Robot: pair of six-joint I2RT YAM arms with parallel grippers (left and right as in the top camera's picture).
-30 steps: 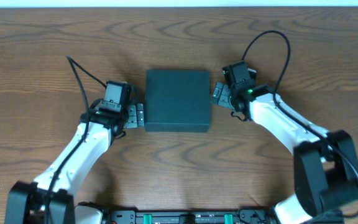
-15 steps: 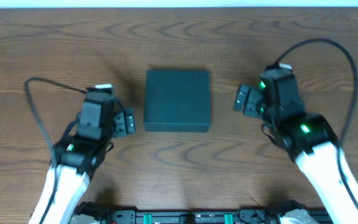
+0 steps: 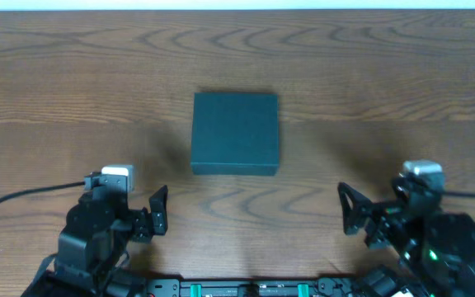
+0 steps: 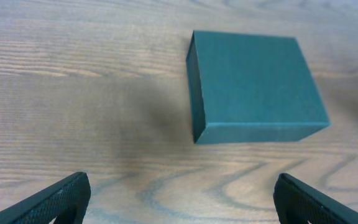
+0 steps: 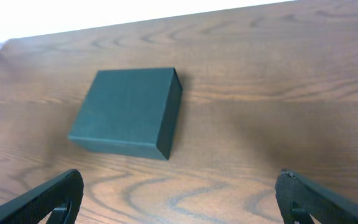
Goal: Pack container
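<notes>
Now, starting at the left, the left hand (image 3: 158,213) hangs high near the front edge of the worktop (image 3: 402,74). Its two dark fingers (image 4: 59,198) are spread wide apart, only wood grain shows between them, and it grips nothing. A black cable (image 3: 23,196) trails from its arm toward the left. Ahead of this hand and a little to its right, well apart from the fingertips, lies the container (image 3: 235,132). It is a dark teal-green box, roughly square, flat on the worktop with its lid down. The left wrist view shows its top face and two side walls, matte and plain; which side carries the hinge I cannot tell. A soft shadow (image 4: 157,118) falls on the wood just beside the box, on the side nearer the left hand. Further right, the right hand (image 3: 350,211) sits by the same front edge, its fingers (image 5: 53,194) likewise wide apart and clamped on nothing. For this hand the container is ahead and off to the left, well apart, and looks slightly askew in the wrist view. The box lies farther out than both hands, between them from side to side, touching neither.
</notes>
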